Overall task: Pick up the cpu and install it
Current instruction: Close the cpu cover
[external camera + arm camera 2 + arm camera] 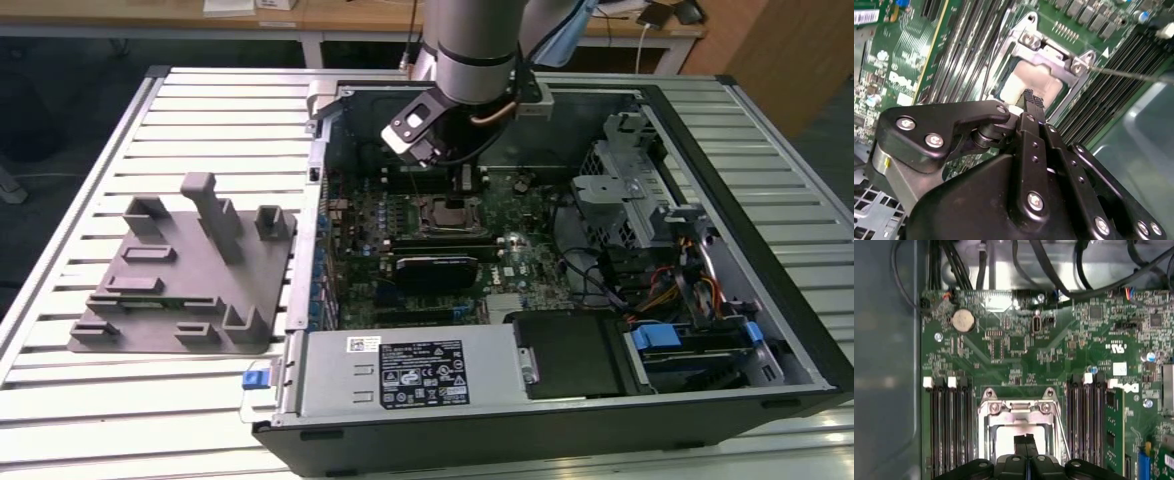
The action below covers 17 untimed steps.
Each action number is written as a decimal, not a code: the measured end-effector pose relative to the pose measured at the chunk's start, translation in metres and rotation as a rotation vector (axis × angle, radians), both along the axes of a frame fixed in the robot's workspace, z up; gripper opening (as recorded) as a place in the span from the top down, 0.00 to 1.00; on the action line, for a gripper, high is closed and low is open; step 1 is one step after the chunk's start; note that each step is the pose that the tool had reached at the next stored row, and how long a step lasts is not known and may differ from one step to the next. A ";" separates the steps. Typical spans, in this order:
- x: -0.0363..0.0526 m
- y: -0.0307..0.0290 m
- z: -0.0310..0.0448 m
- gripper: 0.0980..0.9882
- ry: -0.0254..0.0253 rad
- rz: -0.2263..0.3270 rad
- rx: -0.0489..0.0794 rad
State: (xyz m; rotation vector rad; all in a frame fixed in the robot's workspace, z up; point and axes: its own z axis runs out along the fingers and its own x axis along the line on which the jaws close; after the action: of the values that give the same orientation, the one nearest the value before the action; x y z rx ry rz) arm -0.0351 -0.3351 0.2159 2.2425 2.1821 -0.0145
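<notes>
Pick and place look done: cpu (1004,437) sits in socket frame (1019,407) on motherboard (1019,345). You can't confirm latch closed from here. Gripper (1026,439) fingers pressed together, holding nothing, tips just over cpu middle. Contact or small gap: can't tell.

Silver-grey cylindrical arm (474,40), dark-banded; at its seven o'clock in the exterior view, a black block (414,130) bearing a white patch. Matte black hand (1035,100): angular link plates, silver screws (1035,201), ribbed fingertips (1029,96).
</notes>
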 end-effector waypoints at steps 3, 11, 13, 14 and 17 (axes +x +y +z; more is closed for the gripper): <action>-0.0039 0.0000 -0.0013 0.99 0.0000 0.000 0.000; -0.0039 0.0000 -0.0014 0.99 0.0001 0.036 -0.001; -0.0040 0.0000 -0.0015 0.99 0.0001 0.073 -0.001; -0.0040 0.0000 -0.0015 0.99 0.0000 0.091 -0.001; -0.0040 0.0000 -0.0016 0.99 0.0000 0.145 -0.001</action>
State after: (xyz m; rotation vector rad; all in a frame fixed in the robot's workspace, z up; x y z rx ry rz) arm -0.0391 -0.3351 0.2144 2.0775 2.3382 -0.0139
